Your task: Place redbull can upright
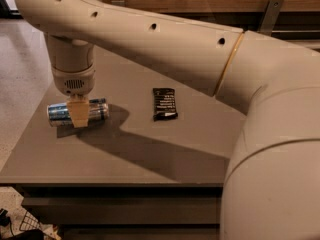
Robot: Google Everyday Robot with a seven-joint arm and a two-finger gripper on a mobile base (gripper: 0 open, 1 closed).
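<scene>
The redbull can (60,113), slim with light blue and silver panels, lies on its side near the left edge of the grey table (150,149). My gripper (77,115) comes straight down from the wrist (73,79) and is shut on the can's middle. The near finger (78,115) crosses the front of the can and the far finger is hidden behind it. The can stays horizontal, its silver end pointing left. I cannot tell whether it still touches the table.
A black snack packet (164,104) lies flat at the table's middle. My large beige arm (200,49) spans the upper view and fills the right side. A wooden wall and metal bracket (271,11) stand behind. The floor (20,64) lies to the left.
</scene>
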